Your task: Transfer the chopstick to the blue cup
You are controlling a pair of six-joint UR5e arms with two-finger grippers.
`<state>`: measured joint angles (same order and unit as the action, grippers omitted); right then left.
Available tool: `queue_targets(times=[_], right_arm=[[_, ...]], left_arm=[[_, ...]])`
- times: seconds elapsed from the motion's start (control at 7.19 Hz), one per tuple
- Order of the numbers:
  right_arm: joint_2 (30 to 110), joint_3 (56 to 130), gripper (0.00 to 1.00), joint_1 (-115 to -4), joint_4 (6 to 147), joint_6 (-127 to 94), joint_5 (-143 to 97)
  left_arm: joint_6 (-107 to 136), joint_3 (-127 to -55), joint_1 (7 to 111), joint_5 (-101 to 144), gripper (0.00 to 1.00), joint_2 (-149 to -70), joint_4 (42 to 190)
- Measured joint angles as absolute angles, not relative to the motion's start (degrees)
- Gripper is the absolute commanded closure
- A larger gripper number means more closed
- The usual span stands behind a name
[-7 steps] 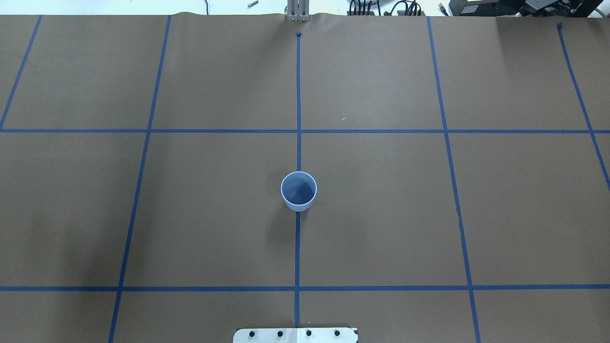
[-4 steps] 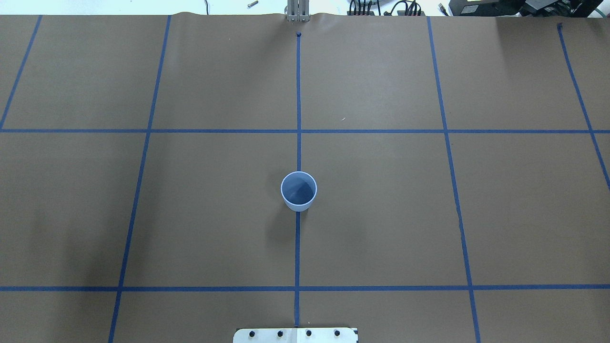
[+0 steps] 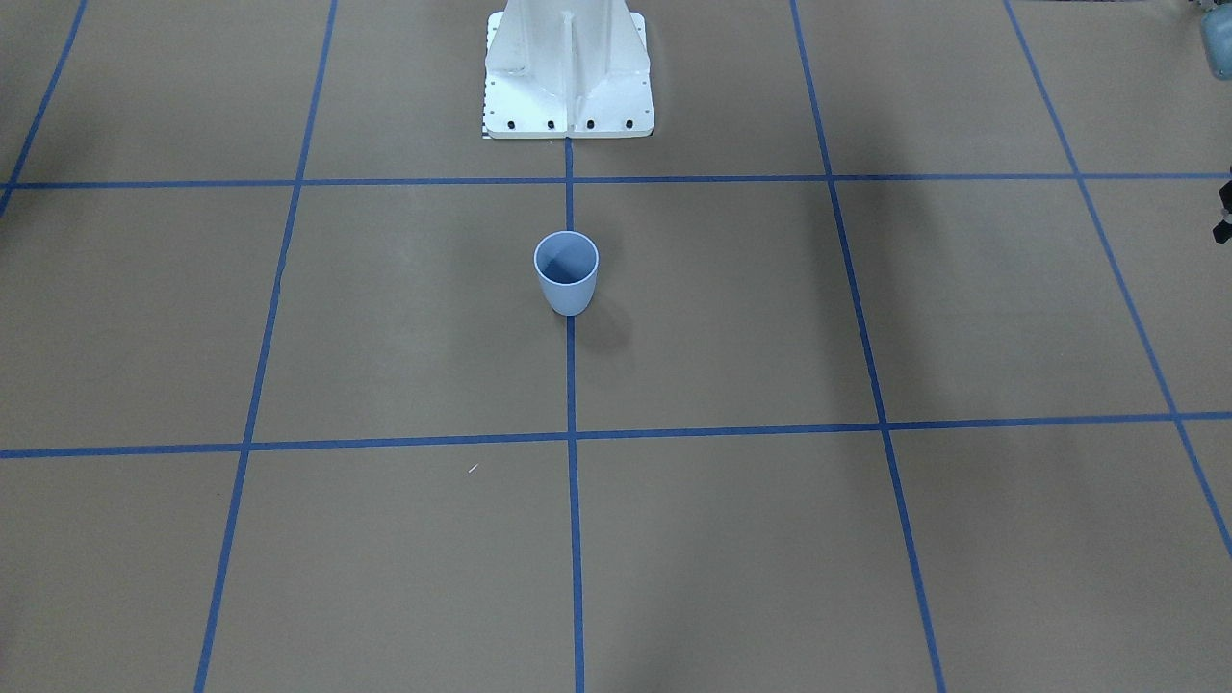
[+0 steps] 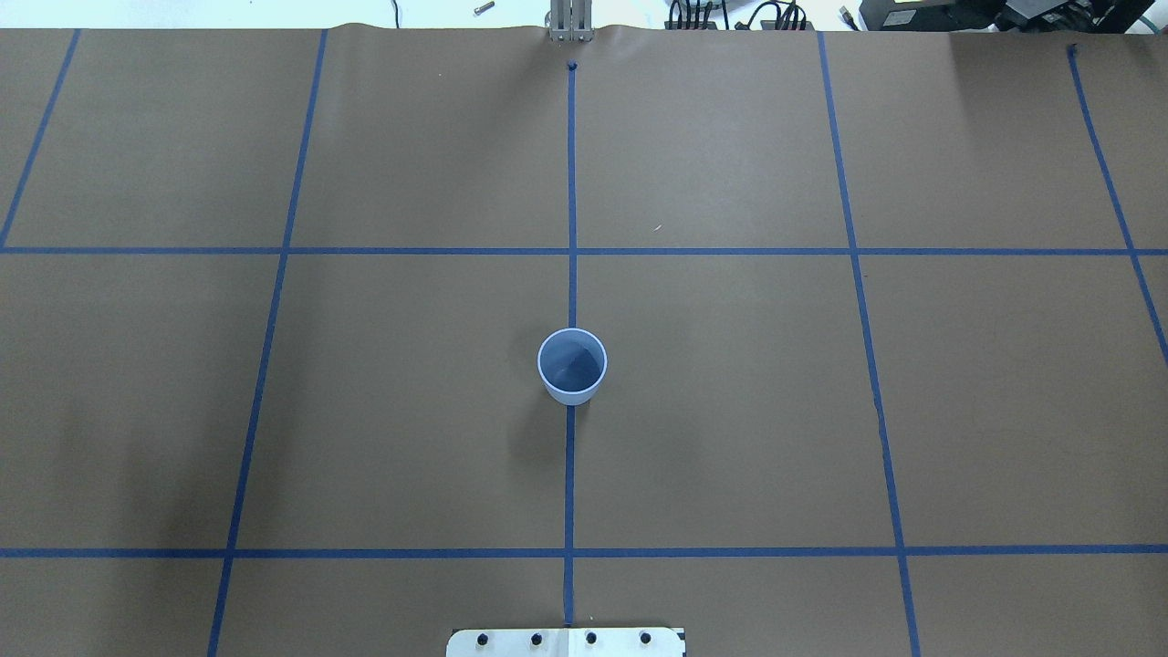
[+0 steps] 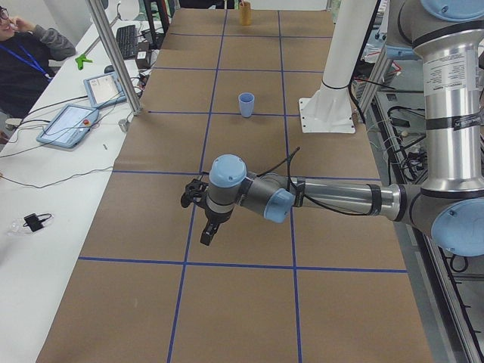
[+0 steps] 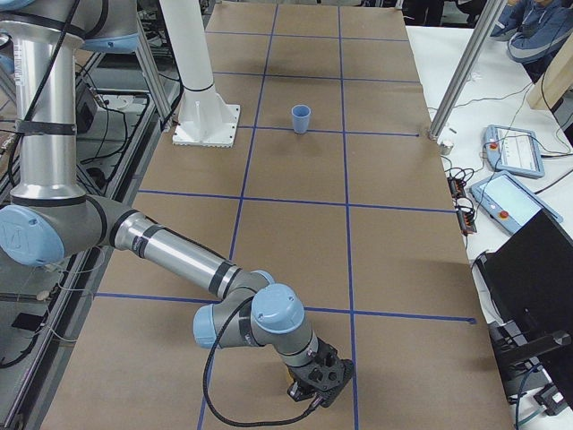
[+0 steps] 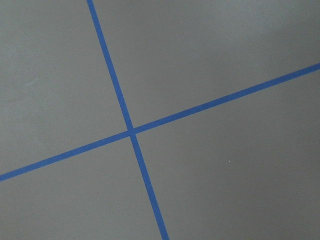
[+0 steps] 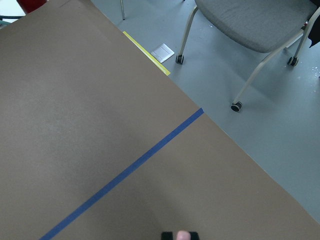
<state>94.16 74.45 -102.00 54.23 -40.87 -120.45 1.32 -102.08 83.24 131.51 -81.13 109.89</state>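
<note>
The blue cup (image 4: 572, 365) (image 3: 566, 272) (image 5: 246, 104) (image 6: 301, 117) stands upright and empty on the centre tape line, a little in front of the robot's base. At the bottom edge of the right wrist view, my right gripper (image 8: 181, 235) has its black fingertips closed on a short pink tip, the chopstick (image 8: 183, 233). That gripper (image 6: 315, 383) hovers low over the table's right end, far from the cup. My left gripper (image 5: 201, 214) hangs over the table's left end; it is open.
The white base pedestal (image 3: 568, 87) stands behind the cup. A brown container (image 5: 245, 13) sits at the far right end. An office chair (image 8: 250, 25) stands on the floor past the table's edge. A person (image 5: 23, 53) and tablets (image 5: 69, 123) are at the side bench.
</note>
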Motion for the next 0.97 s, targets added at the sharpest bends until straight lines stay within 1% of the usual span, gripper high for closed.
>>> queue_targets(times=[0.97], right_arm=[[94.6, 79.3, 1.0, -103.9, 54.9, -39.6, -122.4]], left_arm=[[1.3, -101.7, 83.2, 131.6, 0.01, -81.1, 109.9]])
